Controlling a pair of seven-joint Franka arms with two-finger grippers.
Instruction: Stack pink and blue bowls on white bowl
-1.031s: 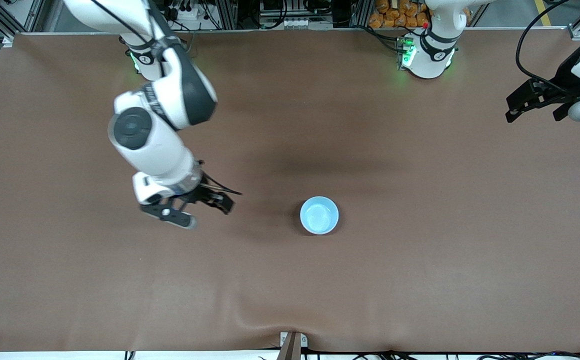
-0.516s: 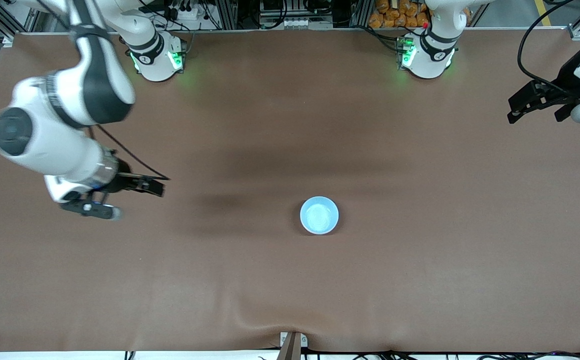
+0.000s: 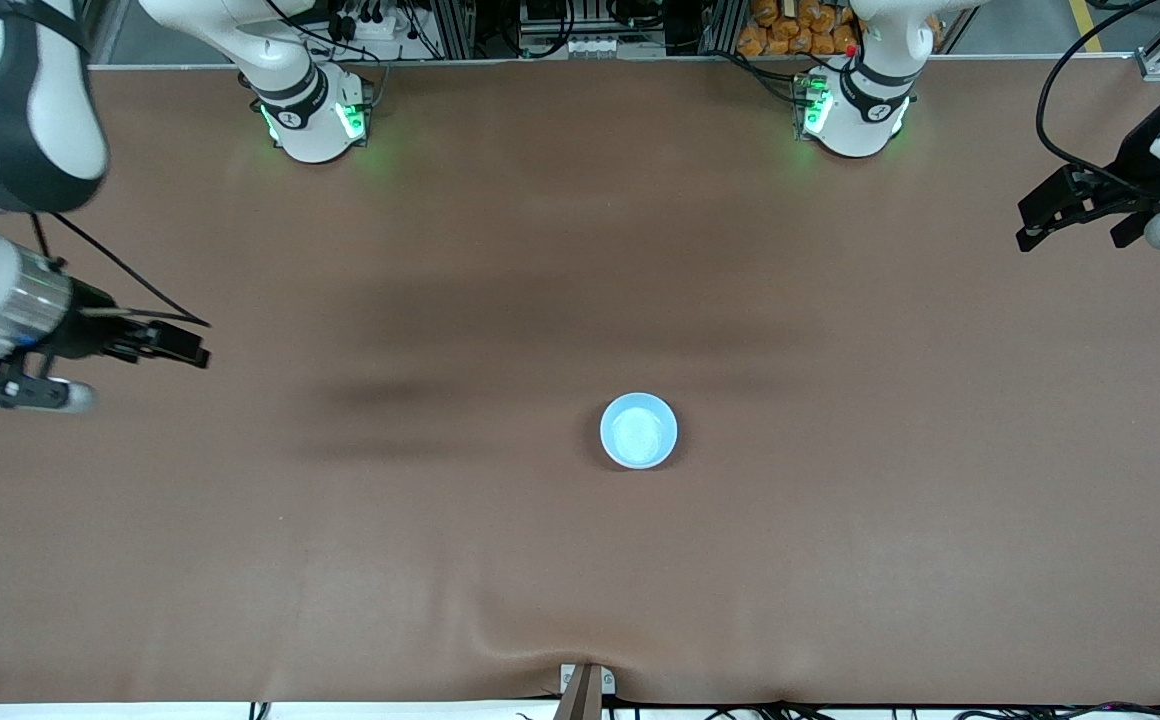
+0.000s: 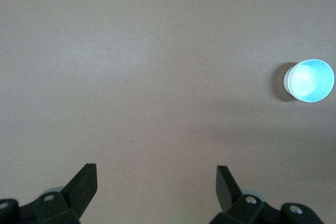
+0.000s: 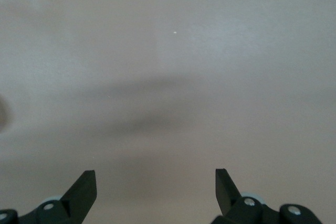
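One blue bowl [image 3: 639, 430] tops a stack mid-worktop [image 3: 840, 560], a pale rim under it, while the right gripper [image 3: 90, 370] and left gripper [image 3: 1075, 205] hover at their ends, jaws wide and empty, suggesting stacking is done and only parking remains.

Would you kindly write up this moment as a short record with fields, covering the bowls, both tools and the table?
bowls in view: blue bowl over a white one, upright on the table, near its middle
pink bowl: not visible; white bowl: only its pale rim visible
left tool: open, empty, over the left arm's end of the table
right tool: open, empty, over the right arm's end
contact: neither tool touches the bowl
stack: pink bowl cannot be confirmed from above
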